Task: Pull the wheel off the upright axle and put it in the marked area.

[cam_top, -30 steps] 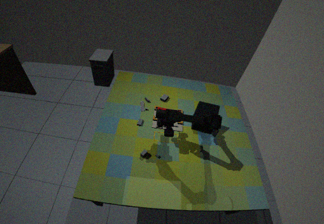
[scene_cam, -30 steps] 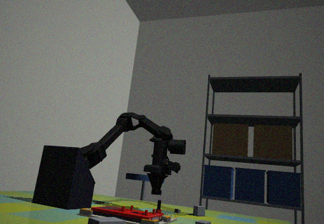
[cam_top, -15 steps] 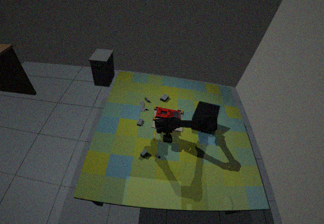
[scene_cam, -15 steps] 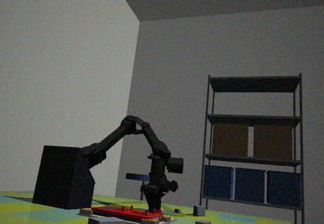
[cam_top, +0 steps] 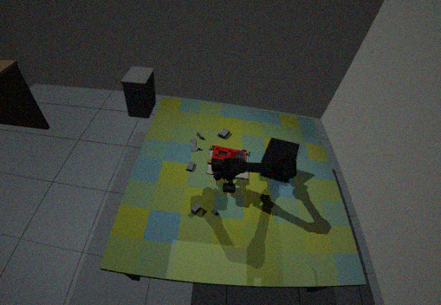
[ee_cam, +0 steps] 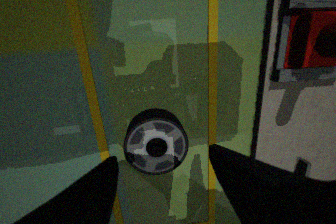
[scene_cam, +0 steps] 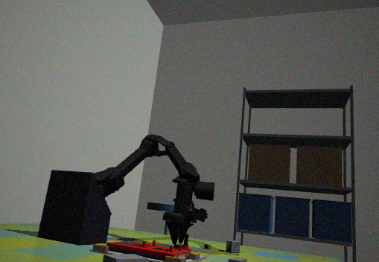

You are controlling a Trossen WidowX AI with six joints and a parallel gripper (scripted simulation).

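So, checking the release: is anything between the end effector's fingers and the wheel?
No. In the wrist view the wheel sits apart from both fingers, with only mat showing in the gaps.

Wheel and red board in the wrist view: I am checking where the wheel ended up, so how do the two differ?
The wheel is round, dark-rimmed with a grey hub; the red board is flat and angular. The wheel lies between the yellow lines on the mat; the red board sits outside them on a pale base. Both rest low, apart from the gripper.
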